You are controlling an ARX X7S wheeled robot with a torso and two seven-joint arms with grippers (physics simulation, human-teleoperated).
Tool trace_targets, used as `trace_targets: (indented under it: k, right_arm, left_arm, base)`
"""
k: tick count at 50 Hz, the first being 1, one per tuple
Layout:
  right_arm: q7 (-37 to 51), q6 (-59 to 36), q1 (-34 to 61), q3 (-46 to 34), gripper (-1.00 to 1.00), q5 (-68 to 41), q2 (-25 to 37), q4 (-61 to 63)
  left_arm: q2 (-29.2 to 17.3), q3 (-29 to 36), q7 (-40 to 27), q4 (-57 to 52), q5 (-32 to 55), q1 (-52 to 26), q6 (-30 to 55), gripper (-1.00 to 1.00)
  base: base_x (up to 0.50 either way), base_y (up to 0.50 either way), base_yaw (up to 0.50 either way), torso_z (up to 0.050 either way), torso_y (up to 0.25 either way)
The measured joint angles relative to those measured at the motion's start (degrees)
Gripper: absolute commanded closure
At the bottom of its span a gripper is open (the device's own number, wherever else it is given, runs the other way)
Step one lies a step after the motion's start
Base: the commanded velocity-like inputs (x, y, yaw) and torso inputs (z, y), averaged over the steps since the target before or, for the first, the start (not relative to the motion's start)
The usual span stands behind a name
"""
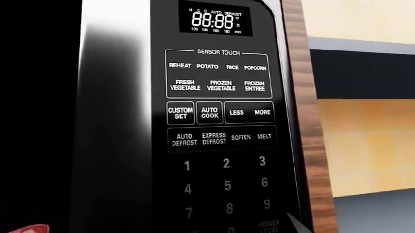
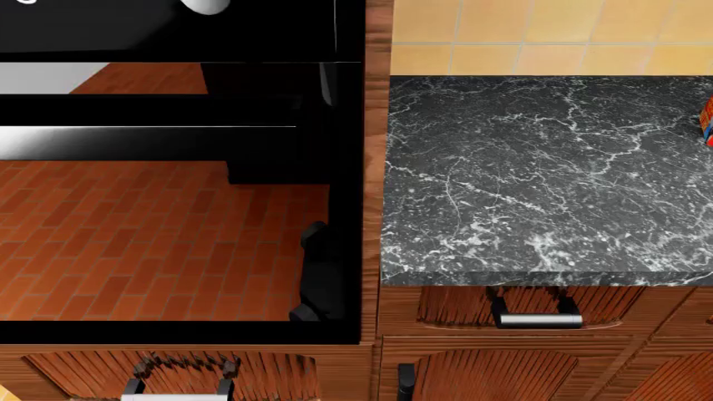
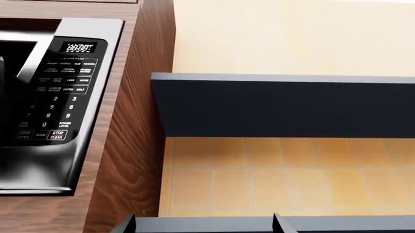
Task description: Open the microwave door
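The microwave door (image 1: pixel 45 126) fills the near side of the left wrist view as dark glass with a shiny grey rim, next to the lit control panel (image 1: pixel 220 97). A single pale fingertip (image 1: pixel 295 222) of my left gripper shows close by the panel's POWER LEVEL key; its other finger is lost in the dark. In the right wrist view the door (image 3: pixel 13 53) sits at the picture's edge, set in a wooden cabinet (image 3: pixel 129 121). My right gripper (image 3: pixel 204 225) is open and empty, off to the side of the microwave and facing the tiled wall.
The head view shows a glossy black built-in oven front (image 2: pixel 167 251) with a long silver bar (image 2: pixel 145 131), a dark marble counter (image 2: pixel 535 175) beside it, and drawer handles (image 2: pixel 538 318) below. A dark shelf (image 3: pixel 285 107) spans the wall by the microwave. Something red (image 1: pixel 26 229) peeks in.
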State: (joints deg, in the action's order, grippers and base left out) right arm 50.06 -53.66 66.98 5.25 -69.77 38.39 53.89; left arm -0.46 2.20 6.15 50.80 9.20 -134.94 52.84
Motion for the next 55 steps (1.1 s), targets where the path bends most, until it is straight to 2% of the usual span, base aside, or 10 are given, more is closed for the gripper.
trace_targets:
  k: [23, 41, 46, 55]
  right_arm:
    - [0.2, 0.6, 0.3, -1.2, -1.00, 0.3, -0.2, -0.1]
    - [0.0, 1.3, 0.1, -1.8, -1.00, 0.8, -0.1, -0.3]
    - [-0.2, 1.5, 0.0, -1.9, -1.00, 0.9, -0.1, -0.4]
    - [-0.3, 1.8, -0.1, -2.2, -1.00, 1.1, 0.0, -0.5]
  left_arm:
    - [-2.1, -2.8, 1.8, -13.4, 1.2, 0.1, 11.2, -1.00]
    - [-3.6, -5.0, 0.4, -36.4, 4.3, 3.1, 28.2, -1.00]
    - [-4.6, -5.8, -3.7, -41.4, 9.9, 3.7, 31.7, -1.00]
    - [-8.1, -6.5, -17.1, -46.0, 27.3, 3.5, 34.9, -1.00]
  base:
    - [0.00, 0.00, 0.00, 0.000, 0.000]
    - [0.00, 0.00, 0.00, 0.000, 0.000]
    - [0.00, 0.00, 0.00, 0.000, 0.000]
    - [0.00, 0.00, 0.00, 0.000, 0.000]
